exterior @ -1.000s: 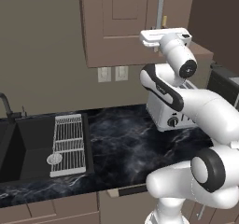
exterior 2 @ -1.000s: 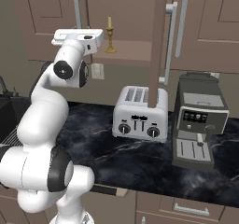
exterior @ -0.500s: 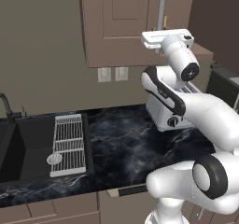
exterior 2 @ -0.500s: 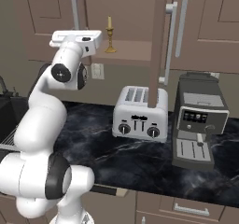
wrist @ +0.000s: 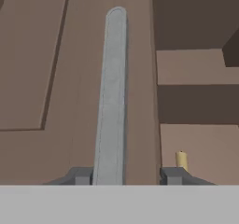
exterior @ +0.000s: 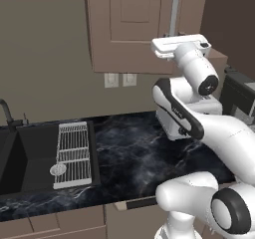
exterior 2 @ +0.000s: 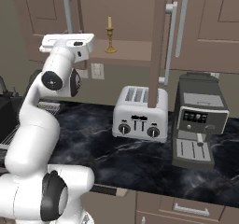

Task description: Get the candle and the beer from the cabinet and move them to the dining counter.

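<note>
Kitchen: sink, toaster, probably a coffee machine.

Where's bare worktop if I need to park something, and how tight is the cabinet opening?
Bare black worktop lies between the dish rack and the toaster. Toaster and coffee machine crowd the right end. In the cabinet, the shelf around the candle looks bare.

Flat, even rendered light, no glare; soft shade inside the cabinet, dim worktop; hand view soft and blocky, base views crisp, no edge distortion
</note>
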Robot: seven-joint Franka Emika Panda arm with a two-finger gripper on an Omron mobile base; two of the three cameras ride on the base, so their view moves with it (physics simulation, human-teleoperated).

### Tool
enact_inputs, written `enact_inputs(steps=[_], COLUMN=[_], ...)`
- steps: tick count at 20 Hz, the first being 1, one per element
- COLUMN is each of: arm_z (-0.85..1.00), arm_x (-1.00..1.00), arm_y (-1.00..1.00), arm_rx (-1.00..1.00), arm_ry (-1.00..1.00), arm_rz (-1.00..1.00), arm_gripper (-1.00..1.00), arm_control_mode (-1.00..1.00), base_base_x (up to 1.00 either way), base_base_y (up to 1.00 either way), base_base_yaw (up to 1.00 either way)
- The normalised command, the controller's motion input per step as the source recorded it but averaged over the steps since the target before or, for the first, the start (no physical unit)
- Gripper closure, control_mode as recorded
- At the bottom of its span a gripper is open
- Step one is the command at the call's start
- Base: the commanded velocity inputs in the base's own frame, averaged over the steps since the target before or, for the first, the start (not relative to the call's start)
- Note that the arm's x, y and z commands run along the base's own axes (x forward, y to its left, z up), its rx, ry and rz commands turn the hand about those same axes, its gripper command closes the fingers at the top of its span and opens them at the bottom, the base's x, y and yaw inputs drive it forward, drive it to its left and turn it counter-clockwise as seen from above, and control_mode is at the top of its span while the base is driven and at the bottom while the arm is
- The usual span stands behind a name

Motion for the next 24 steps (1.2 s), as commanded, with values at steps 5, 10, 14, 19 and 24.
enact_inputs(steps=[5, 10, 14, 19, 24], arm_z=[0.0, 0.0, 0.0, 0.0, 0.0], arm_x=[-0.57, -0.6, -0.62, -0.64, -0.6], arm_y=[0.22, 0.25, 0.29, 0.34, 0.37], arm_rx=[0.0, 0.0, 0.0, 0.0, 0.0], arm_ry=[0.01, 0.01, 0.01, 0.01, 0.01], arm_rz=[0.05, 0.05, 0.05, 0.04, 0.04], arm_gripper=[1.0, 1.0, 1.0, 1.0, 1.0], arm_control_mode=[-1.0, -1.0, -1.0, -1.0, -1.0], base_base_x=[0.0, 0.0, 0.0, 0.0, 0.0], base_base_y=[0.0, 0.0, 0.0, 0.0, 0.0], base_base_yaw=[0.0, 0.0, 0.0, 0.0, 0.0])
